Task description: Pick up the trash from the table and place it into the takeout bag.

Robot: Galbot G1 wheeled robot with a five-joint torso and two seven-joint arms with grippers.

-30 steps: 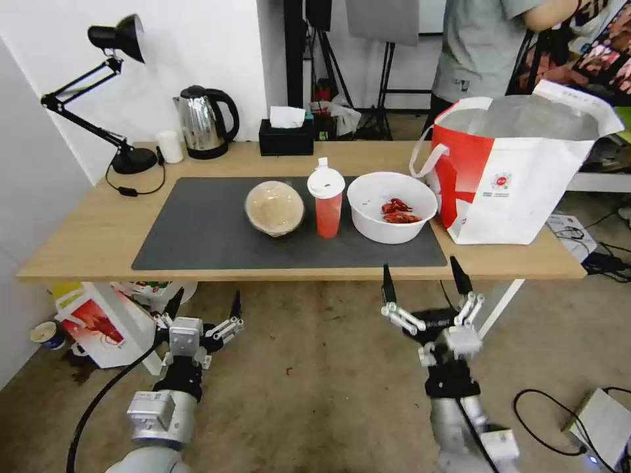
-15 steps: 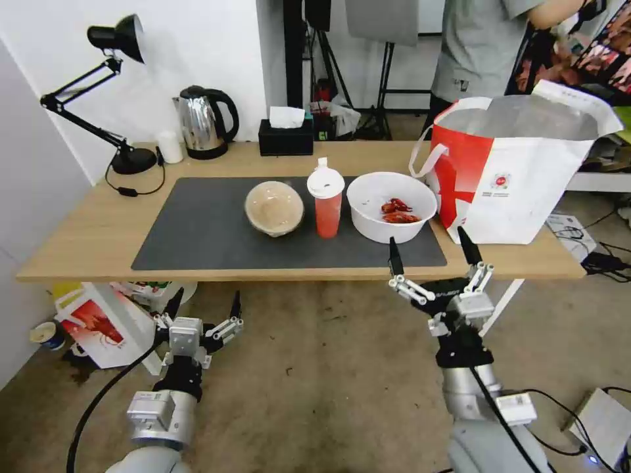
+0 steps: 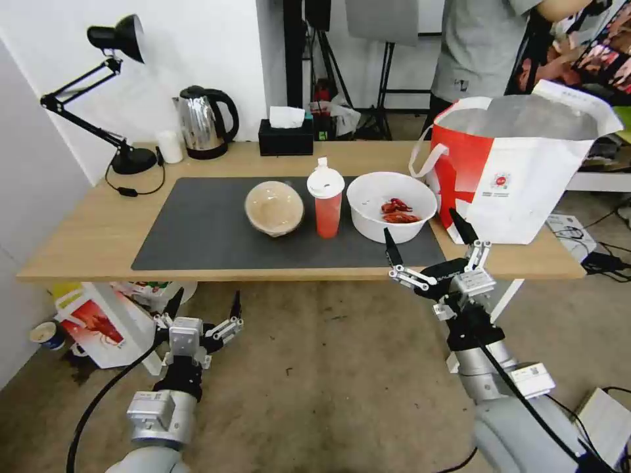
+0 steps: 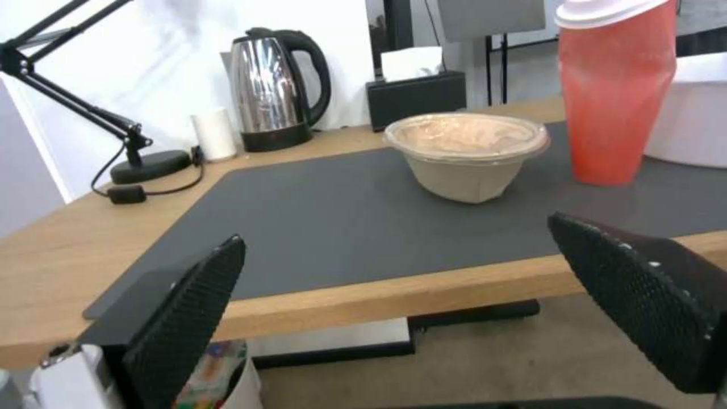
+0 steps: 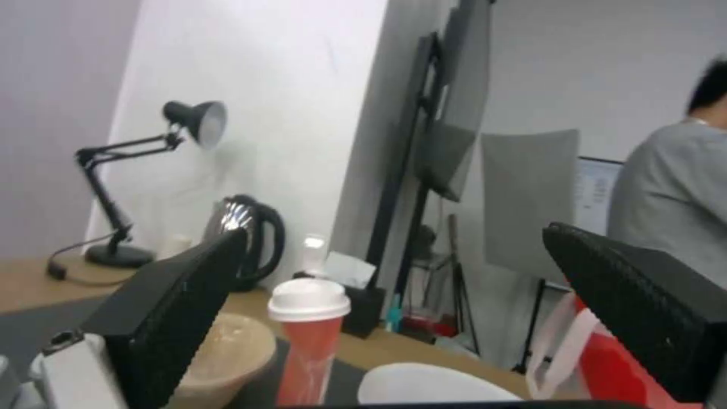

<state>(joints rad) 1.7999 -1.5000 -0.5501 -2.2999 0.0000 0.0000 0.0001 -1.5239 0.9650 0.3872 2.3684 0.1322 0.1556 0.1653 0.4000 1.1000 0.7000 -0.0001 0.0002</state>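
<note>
While the left tool (image 3: 202,304) hangs spread below the table (image 3: 79,246) edge, right tool (image 3: 426,239) — fingers wide — before the white bowl (image 3: 369,197).

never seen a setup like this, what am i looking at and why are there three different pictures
This is a wheeled robot with two arms, each ending in a two-fingered gripper. The wide picture comes from a camera on its head, looking down. The other two come from cameras on its wrists, so black fingers frame them.

On the table a dark mat carries the trash: a beige bowl, a red cup with a white lid, and a white bowl holding red crayfish scraps. A red-and-white takeout bag stands open beside them. A kettle, tissue box and lamp sit behind.

Nothing is held. The right gripper is open at the table's front edge near the white bowl. The left gripper is open, low below the table's edge.
</note>
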